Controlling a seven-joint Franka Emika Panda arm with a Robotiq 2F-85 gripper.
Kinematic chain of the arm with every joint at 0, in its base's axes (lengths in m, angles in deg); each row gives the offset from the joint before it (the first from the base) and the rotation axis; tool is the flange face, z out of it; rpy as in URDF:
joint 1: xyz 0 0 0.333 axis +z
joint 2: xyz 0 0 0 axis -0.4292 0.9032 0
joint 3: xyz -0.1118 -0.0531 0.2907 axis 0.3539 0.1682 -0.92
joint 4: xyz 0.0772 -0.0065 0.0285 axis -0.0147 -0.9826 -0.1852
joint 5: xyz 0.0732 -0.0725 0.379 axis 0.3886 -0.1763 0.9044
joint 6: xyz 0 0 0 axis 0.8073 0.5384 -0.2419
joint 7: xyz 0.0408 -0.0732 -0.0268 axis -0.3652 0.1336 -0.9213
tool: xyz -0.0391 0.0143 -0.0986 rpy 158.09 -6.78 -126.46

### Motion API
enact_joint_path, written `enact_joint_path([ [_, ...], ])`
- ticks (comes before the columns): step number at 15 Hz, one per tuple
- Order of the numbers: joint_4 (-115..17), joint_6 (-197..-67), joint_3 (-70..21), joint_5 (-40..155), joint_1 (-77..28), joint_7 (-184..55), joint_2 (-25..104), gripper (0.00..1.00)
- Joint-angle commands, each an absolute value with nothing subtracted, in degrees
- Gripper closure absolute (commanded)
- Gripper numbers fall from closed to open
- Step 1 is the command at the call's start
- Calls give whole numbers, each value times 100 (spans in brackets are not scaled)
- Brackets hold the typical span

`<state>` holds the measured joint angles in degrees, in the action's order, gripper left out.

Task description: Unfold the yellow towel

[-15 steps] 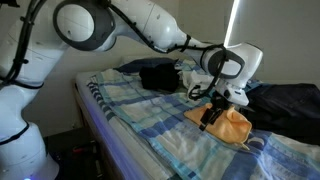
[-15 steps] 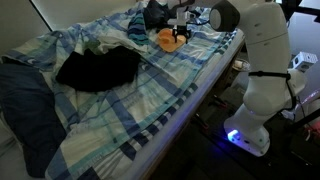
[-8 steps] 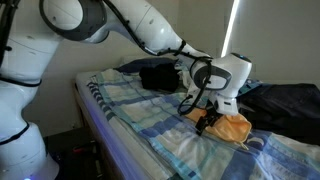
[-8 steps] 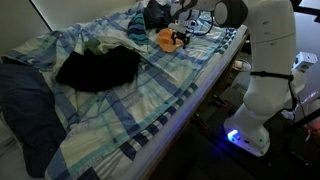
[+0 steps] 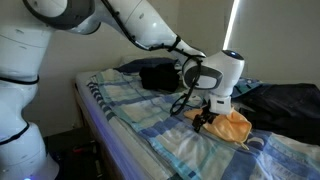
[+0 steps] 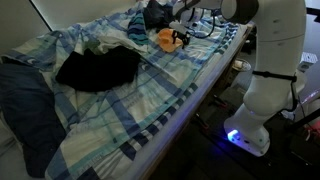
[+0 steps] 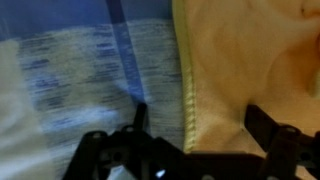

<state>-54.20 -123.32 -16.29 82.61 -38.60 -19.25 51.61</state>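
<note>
The yellow towel (image 5: 234, 126) lies as a folded wad on the blue-white plaid bedsheet (image 5: 130, 105); it also shows in an exterior view (image 6: 162, 40). My gripper (image 5: 204, 121) is down at the towel's near edge, also seen in an exterior view (image 6: 179, 38). In the wrist view the towel (image 7: 250, 60) fills the right side, its stitched hem running top to bottom. The gripper (image 7: 200, 125) is open, one finger over the sheet and the other over the towel, with the hem between them. Whether the fingers touch the cloth cannot be told.
Dark clothing (image 5: 156, 76) lies behind the towel; more dark clothing (image 6: 98, 68) lies mid-bed. A dark blue pillow lies far from the towel and also shows in an exterior view (image 6: 25, 105). The bed's edge (image 5: 105, 140) drops to the floor.
The gripper has barely moved and is still at the towel's hemmed edge. The towel has not visibly shifted.
</note>
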Motion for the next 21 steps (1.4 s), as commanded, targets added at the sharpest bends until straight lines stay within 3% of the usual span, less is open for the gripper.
enact_joint_path([
  [1,-5828,-12744,-1758,8490,-3828,-2019,4919,0],
  [9,-5595,-13065,-1881,8496,-3798,-1972,5091,0],
  [10,-5557,-13092,-1890,8487,-3794,-1958,5111,5],
  [12,-5522,-13152,-1900,8470,-3784,-1948,5135,29],
  [15,-5475,-13202,-1897,8449,-3762,-1929,5149,47],
  [21,-5496,-13373,-1892,8439,-3737,-1943,5107,93],
])
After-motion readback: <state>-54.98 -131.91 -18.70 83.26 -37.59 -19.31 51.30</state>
